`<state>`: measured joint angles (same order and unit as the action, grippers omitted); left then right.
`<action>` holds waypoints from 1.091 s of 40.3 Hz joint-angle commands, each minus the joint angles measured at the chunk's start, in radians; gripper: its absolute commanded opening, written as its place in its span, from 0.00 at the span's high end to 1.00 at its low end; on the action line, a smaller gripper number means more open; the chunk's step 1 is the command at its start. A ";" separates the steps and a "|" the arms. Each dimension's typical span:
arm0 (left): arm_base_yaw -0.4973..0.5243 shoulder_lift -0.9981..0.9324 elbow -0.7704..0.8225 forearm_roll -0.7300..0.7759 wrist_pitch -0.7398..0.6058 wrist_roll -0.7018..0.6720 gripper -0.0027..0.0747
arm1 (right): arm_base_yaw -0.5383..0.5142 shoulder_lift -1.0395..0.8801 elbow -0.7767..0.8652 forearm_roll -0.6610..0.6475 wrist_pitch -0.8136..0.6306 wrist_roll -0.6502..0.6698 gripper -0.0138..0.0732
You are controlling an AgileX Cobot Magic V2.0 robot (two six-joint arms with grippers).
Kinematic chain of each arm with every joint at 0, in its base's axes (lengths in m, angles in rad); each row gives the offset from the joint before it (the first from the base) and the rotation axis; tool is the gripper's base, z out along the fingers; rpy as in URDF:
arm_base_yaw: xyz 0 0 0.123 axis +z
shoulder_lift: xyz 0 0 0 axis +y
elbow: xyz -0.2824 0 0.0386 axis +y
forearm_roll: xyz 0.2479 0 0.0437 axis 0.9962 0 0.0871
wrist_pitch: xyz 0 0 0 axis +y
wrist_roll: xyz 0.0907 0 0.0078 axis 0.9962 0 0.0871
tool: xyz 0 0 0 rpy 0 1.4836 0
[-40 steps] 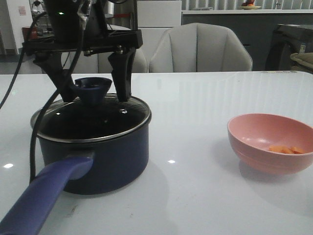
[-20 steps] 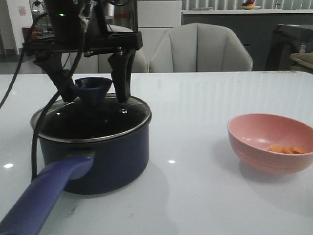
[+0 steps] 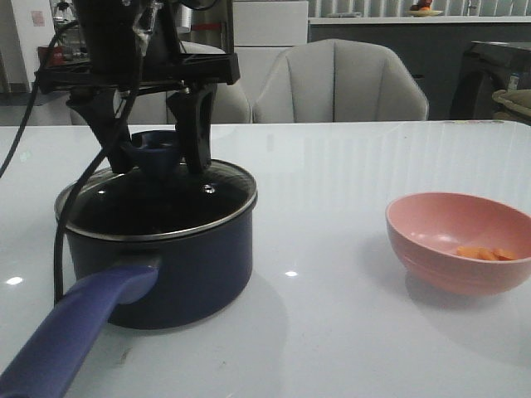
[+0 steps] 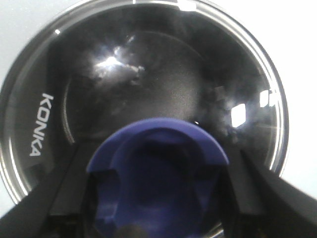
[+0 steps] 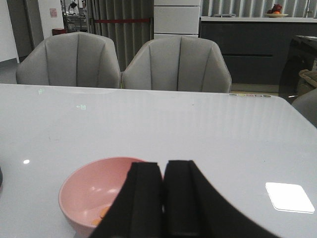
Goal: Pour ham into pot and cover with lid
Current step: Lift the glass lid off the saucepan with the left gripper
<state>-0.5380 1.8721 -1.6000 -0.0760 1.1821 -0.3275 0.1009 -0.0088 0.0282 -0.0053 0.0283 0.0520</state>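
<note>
Clamping the blue-purple knob (image 3: 156, 150) between its two black fingers (image 3: 196, 124), the left gripper (image 3: 158, 153) is pressing in from both sides, and the left wrist view is showing each finger touching the knob's flared rim. The lid (image 3: 158, 203) is sitting flat on the pot (image 3: 166, 265), whose long handle (image 3: 70, 336) is pointing toward the camera. The ham (image 3: 487, 253) is lying in the pink bowl (image 3: 452, 240), well apart from the pot on the white table (image 3: 332, 332). The right gripper (image 5: 164, 198) is held level on the near side of that bowl with its fingers pressed together, holding nothing.
</note>
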 commanded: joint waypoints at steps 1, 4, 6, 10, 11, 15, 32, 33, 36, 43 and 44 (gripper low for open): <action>-0.006 -0.037 -0.032 -0.016 -0.017 -0.004 0.64 | -0.005 -0.020 0.008 -0.011 -0.083 -0.003 0.68; -0.006 -0.037 -0.048 -0.014 -0.012 -0.004 0.64 | -0.005 -0.020 0.008 -0.011 -0.083 -0.003 0.68; -0.006 -0.037 -0.062 -0.014 -0.009 -0.004 0.64 | -0.005 -0.020 0.008 -0.011 -0.083 -0.003 0.68; -0.006 -0.037 -0.099 -0.011 0.015 -0.002 0.64 | -0.005 -0.020 0.008 -0.011 -0.083 -0.003 0.68; -0.006 -0.037 -0.112 -0.011 0.019 -0.002 0.64 | -0.005 -0.020 0.008 -0.011 -0.083 -0.003 0.68; -0.006 -0.037 -0.150 -0.002 0.036 -0.002 0.64 | -0.005 -0.020 0.008 -0.011 -0.083 -0.003 0.68; 0.002 -0.043 -0.174 0.143 0.104 -0.002 0.64 | -0.005 -0.020 0.008 -0.011 -0.083 -0.003 0.68; 0.002 -0.046 -0.171 0.153 0.104 -0.002 0.64 | -0.005 -0.020 0.008 -0.011 -0.083 -0.003 0.68; 0.007 -0.063 -0.162 0.194 0.104 -0.002 0.64 | -0.005 -0.020 0.008 -0.011 -0.083 -0.003 0.68; 0.062 -0.094 -0.157 0.195 0.104 0.002 0.64 | -0.005 -0.020 0.008 -0.011 -0.083 -0.003 0.68; 0.076 -0.101 -0.156 0.192 0.104 0.002 0.64 | -0.005 -0.020 0.008 -0.011 -0.083 -0.003 0.68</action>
<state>-0.4942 1.8513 -1.7302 0.0981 1.2421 -0.3256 0.1009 -0.0088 0.0282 -0.0053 0.0283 0.0520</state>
